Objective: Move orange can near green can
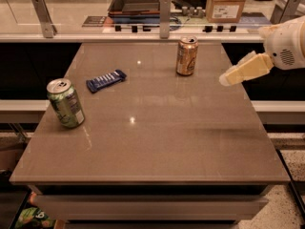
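Orange can (187, 56) sits far from green can (66, 103); jaws right of it, gap unreadable.

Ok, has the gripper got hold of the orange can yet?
No, the orange can stands upright on the far side of the table, with the gripper hovering apart to its right.

This looks like an office break area or a test lab. A plain brown surface (157, 147) stands before a long counter (71, 25) with upright metal posts (165, 15), a cardboard box (228, 3) and a dark tray (136, 1). The floor (295, 161) is speckled. Two soda cans and a wrapped snack bar (106, 80) lie out. The robot's gripper (225, 79) hangs over the surface's right edge, toward the far corner.
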`<state>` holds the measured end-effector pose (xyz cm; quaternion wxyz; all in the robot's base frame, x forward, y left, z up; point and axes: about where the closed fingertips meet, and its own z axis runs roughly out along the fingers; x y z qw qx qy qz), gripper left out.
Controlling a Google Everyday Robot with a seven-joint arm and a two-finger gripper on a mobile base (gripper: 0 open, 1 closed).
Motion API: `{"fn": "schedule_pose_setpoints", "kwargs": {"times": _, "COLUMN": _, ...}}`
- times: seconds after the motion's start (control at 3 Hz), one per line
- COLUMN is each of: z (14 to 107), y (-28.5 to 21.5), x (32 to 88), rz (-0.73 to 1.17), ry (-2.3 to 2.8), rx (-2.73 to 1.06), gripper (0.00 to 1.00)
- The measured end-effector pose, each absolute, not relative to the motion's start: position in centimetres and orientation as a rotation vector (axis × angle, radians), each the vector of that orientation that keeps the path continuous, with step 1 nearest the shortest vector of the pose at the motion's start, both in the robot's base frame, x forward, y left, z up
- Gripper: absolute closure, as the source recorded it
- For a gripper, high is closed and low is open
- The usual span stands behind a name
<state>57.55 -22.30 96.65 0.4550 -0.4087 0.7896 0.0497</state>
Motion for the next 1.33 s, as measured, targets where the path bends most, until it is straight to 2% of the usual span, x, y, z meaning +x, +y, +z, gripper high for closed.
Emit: {"fn": "schedule_pose_setpoints", "kwargs": {"times": 1.33, "z": 93.2, "y": -19.2, "x": 66.4, "rz": 0.359, "ry": 1.862, "rx": -0.823, "gripper": 0.0}}
